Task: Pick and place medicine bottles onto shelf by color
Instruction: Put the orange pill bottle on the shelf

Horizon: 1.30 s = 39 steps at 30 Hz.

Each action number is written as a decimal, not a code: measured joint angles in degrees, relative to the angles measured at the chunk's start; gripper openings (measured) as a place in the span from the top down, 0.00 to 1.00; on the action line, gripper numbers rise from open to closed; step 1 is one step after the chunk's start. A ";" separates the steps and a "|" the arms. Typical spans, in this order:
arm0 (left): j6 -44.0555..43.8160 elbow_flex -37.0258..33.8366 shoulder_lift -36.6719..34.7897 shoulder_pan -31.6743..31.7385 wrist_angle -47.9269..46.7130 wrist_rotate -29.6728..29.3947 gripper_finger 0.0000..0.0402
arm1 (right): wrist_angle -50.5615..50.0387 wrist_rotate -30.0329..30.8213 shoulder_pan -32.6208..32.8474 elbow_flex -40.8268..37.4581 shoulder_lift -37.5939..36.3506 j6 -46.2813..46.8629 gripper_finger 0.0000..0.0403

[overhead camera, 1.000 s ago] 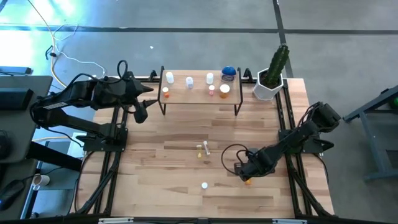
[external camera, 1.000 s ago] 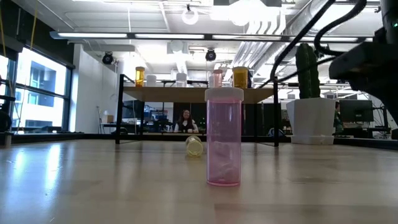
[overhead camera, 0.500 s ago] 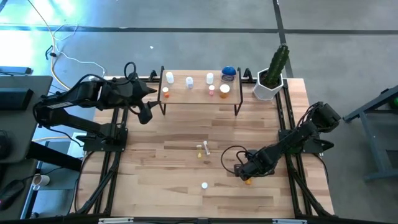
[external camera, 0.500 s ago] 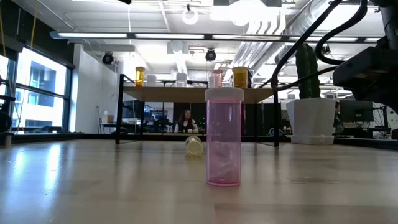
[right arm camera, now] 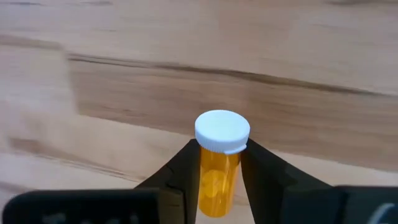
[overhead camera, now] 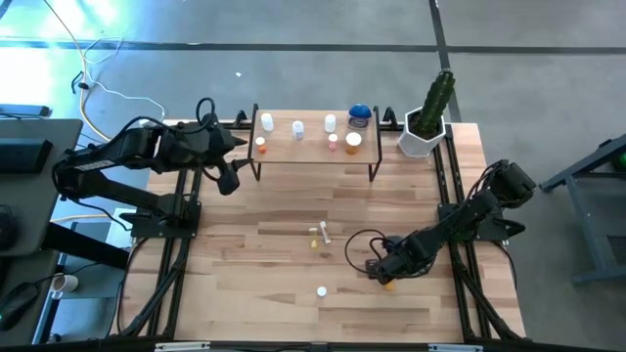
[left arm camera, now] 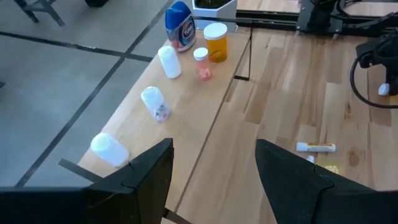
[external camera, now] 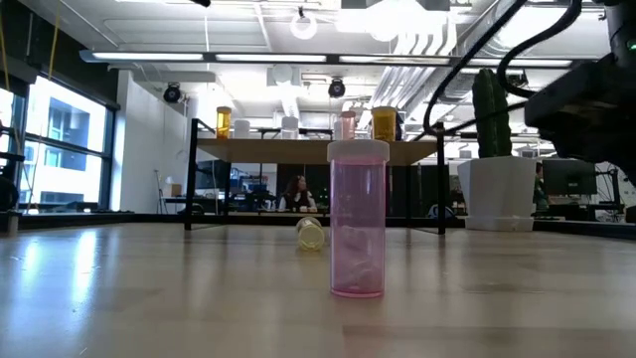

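Below, the right gripper (right arm camera: pixel 221 180) clasped an orange bottle (right arm camera: pixel 219 180) between its fingers (right arm camera: pixel 180 177), white cap beyond the fingertips. The left gripper (left arm camera: pixel 211 168) hung half open, empty, with the shelf (left arm camera: pixel 186 118) ahead of its fingers.

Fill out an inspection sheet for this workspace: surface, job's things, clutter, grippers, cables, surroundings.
Surface: wooden table, bare planks.
Job's things: shelf holds about seven bottles, among them a blue jar; pink bottle stands upright in front of the low camera; small bottles lie mid-table; orange bottle with a white cap stands between the right fingers.
Clutter: white pot with a cactus at the far right corner.
Grippers: right gripper closed on the orange bottle; left gripper open, up beside the shelf.
Cables: black loop by the right gripper.
Surroundings: office space, a person seated far behind.
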 joint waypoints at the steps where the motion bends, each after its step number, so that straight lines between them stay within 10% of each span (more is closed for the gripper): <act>1: 0.12 0.00 -0.10 0.00 0.00 0.06 0.46 | 0.38 0.89 -0.02 0.22 0.00 -0.41 0.77; 39: 3.62 0.00 -8.95 7.63 0.21 14.72 0.46 | 7.57 25.97 -14.58 15.13 0.00 -29.56 0.78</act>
